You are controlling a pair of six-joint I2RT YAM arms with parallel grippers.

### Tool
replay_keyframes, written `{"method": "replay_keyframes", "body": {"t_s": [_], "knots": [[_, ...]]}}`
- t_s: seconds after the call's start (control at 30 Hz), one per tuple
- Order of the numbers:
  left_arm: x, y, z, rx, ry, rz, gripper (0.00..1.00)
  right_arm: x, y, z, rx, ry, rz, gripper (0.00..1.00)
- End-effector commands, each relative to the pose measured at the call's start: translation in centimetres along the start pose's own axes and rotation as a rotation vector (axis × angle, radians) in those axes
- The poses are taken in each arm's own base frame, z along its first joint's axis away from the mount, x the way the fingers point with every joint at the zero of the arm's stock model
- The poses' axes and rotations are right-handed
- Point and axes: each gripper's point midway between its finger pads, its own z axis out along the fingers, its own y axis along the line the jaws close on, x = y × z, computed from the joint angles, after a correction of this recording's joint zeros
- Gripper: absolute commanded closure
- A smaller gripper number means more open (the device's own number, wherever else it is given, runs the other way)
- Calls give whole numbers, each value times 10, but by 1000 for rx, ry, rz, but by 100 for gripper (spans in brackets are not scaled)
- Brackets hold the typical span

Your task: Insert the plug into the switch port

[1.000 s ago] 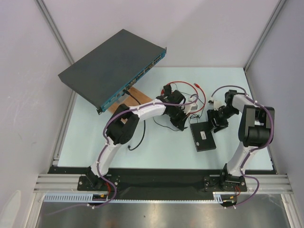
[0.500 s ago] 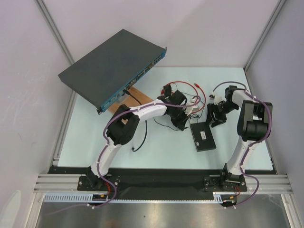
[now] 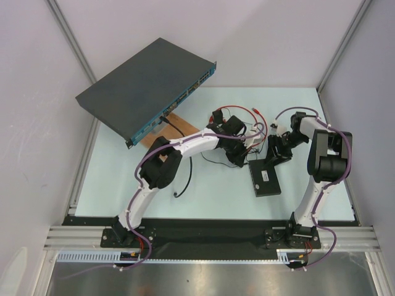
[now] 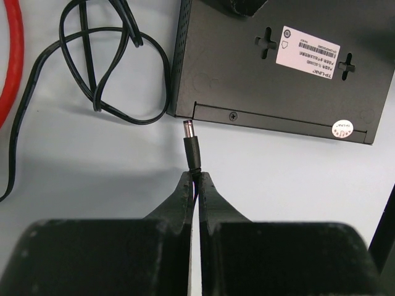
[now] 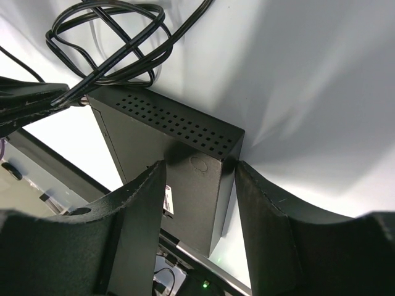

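I have the left tool (image 4: 195, 177) pinched fully together on the tail of the plug (image 4: 191, 145), a short black barrel-shaped connector with a bare metal tip. The barrel sticks straight out past the fingertips, so I can steer it like a pointer. Its cable is hidden between the fingers, so I cannot say which lead it belongs to.

The tip sits just short of the near edge of the flat black rectangular switch box with a white label (image 4: 247, 80), close to that edge's left corner. Only a thin strip of pale table (image 4: 278, 179) separates them. I cannot make out the switch port in any view. All I see are a seam and a screw along that edge, and vent holes down the left side.

The right tool (image 5: 199, 171) straddles the box's far end with one finger on each side. The fingers are still closing, so I read it as not yet clamped on the box. I judge the reason to be bracing, so the light box cannot skate across the table when the plug pushes in.

A glossy red cable (image 4: 12, 61) and a loop of thin black wire (image 4: 99, 68) lie off to the left, clear of the plug's line. By my reckoning, alignment is the step in hand and insertion is not yet made. The tip must find the socket before I press.
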Motion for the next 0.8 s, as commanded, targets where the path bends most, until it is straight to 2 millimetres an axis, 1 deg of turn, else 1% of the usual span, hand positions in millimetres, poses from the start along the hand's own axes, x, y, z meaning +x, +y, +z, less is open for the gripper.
{"method": "replay_keyframes", "body": {"t_s": [0.0, 0.2, 0.3, 0.57, 0.7, 0.73, 0.77], "knots": [[-15, -2, 1, 10, -34, 32, 100, -5, 6, -1, -22, -6, 6, 47], [-7, -1, 7, 15, -8, 29, 100, -5, 6, 0, -24, -6, 9, 49], [-8, 1, 8, 13, -7, 27, 100, -5, 6, 0, -25, -5, 8, 50], [-19, -2, 8, 29, -30, 42, 100, -2, 8, 0, -30, -1, 9, 51], [-26, -7, 4, 49, -56, 52, 100, -1, 9, 2, -31, 3, 9, 52], [-26, -8, 4, 52, -56, 52, 100, 0, 9, 3, -31, 5, 8, 52], [-30, -10, 0, 52, -72, 61, 100, -1, 10, 3, -31, 5, 6, 52]]}}
